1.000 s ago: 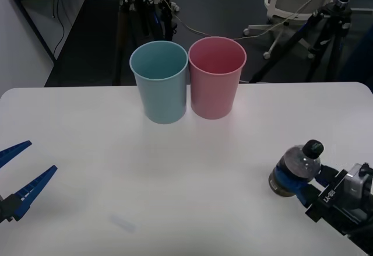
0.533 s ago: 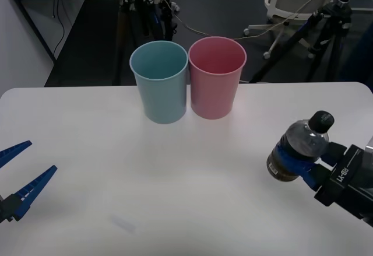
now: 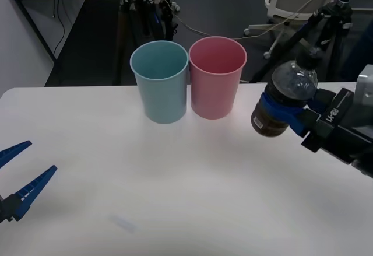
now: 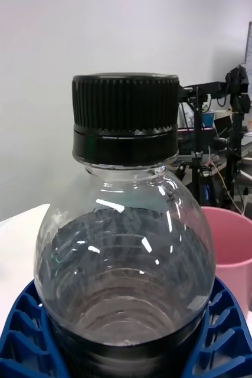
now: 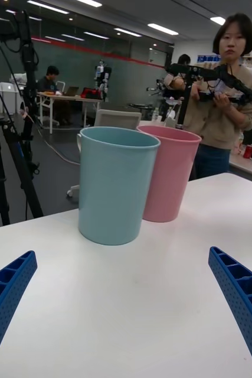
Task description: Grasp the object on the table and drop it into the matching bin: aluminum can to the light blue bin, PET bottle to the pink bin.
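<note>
We see the right tool (image 3: 284, 111) clamped around the PET bottle (image 3: 284, 97), held clear above the white surface (image 3: 175, 174), cap tilted up and away. The pink bin (image 3: 216, 84) lies to its left, nearer than the light blue bin (image 3: 160, 88). The left tool (image 3: 17, 174) rests open, well apart. Tripods stand in the room behind.

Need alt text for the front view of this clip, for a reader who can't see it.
The right gripper holds the PET bottle in the air, tilted, to the right of the pink bin. The light blue bin stands against the pink one on the white table; the open left gripper waits near the left edge.
</note>
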Motion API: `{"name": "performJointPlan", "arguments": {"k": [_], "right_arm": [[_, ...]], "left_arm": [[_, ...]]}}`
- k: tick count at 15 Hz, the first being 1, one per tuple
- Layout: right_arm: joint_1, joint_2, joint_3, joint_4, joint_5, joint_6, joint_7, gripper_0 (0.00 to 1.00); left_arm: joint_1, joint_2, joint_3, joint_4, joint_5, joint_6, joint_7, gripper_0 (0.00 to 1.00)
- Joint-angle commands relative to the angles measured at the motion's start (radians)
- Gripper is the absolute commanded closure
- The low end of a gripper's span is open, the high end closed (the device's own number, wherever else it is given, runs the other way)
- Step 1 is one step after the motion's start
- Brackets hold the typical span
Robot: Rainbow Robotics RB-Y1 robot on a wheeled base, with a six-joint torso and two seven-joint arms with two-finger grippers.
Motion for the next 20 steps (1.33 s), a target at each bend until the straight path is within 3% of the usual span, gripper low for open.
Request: {"name": "performJointPlan", "arguments": {"k": [1,5,11,15,20], "right_arm": [[-0.177,-0.012,0.067,0.034,-0.026,0.081,-0.051,1.00],[-0.442,-0.001,0.205,0.152,-0.029,0.132,-0.167,1.00],[-0.797,0.131,0.426,0.438,-0.034,0.149,-0.184,1.00],[-0.927,0.203,0.512,0.599,-0.032,0.152,-0.184,1.00],[-1.005,0.319,0.544,0.780,0.020,0.152,-0.180,1.00]], "left_arm": [[0.000,0.000,0.000,0.000,0.000,0.000,0.000,0.00],[0.000,0.000,0.000,0.000,0.000,0.000,0.000,0.00],[0.000,0.000,0.000,0.000,0.000,0.000,0.000,0.00],[0.000,0.000,0.000,0.000,0.000,0.000,0.000,0.00],[0.000,0.000,0.000,0.000,0.000,0.000,0.000,0.00]]}}
